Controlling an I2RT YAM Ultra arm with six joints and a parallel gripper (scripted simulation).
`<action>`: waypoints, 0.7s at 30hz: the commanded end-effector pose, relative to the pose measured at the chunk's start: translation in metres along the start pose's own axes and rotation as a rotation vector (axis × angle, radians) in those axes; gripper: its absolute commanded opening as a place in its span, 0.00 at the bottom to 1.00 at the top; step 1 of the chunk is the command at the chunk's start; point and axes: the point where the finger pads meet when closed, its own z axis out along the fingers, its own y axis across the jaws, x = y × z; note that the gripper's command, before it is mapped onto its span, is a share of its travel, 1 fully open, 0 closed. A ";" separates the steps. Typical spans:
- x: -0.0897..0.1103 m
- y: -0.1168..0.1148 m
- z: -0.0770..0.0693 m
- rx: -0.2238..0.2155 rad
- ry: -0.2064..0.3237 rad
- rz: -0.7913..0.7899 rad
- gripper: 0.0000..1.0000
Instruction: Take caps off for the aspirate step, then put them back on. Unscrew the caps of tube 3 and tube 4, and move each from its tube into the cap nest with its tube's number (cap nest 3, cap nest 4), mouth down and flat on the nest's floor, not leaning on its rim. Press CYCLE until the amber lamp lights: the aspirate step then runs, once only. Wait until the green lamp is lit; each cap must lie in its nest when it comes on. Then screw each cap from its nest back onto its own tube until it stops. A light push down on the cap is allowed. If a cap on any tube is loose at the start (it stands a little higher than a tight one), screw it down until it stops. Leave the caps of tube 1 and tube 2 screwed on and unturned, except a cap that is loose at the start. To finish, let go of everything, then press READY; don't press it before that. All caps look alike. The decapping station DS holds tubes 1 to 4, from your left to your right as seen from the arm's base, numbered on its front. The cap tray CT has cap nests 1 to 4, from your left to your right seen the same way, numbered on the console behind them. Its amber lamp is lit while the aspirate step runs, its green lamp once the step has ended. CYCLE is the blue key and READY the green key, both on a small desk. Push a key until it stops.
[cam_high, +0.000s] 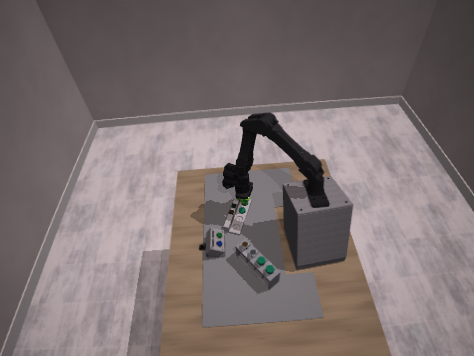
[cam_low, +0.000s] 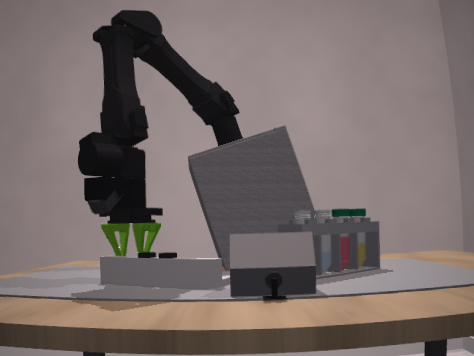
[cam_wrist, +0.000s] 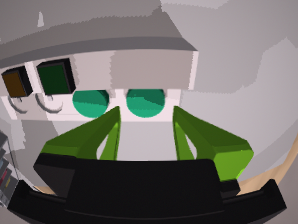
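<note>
Wrist view gives you the clearest read: your gripper (cam_wrist: 147, 137) has its green fingers spread with nothing between them, hanging over the cap tray (cam_wrist: 154, 66), where two green caps (cam_wrist: 145, 102) lie side by side in their nests just ahead of the fingertips and two dark lamp windows (cam_wrist: 56, 76) sit to the left, neither glowing. From the exterior view you can see the fingers poised just above the tray's far end, while on the decapping station (cam_low: 369, 231) two tubes (cam_low: 324, 245) stand uncapped and two keep their green caps. Top view shows you the small desk (cam_high: 215, 242) with its blue key (cam_high: 219, 244) and green key (cam_high: 219, 234) lying between tray and station.
</note>
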 end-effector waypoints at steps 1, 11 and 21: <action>-0.011 -0.001 -0.018 0.006 -0.031 0.001 0.47; -0.010 0.000 -0.068 0.005 -0.031 0.002 0.47; -0.009 0.000 -0.108 0.005 -0.032 0.002 0.47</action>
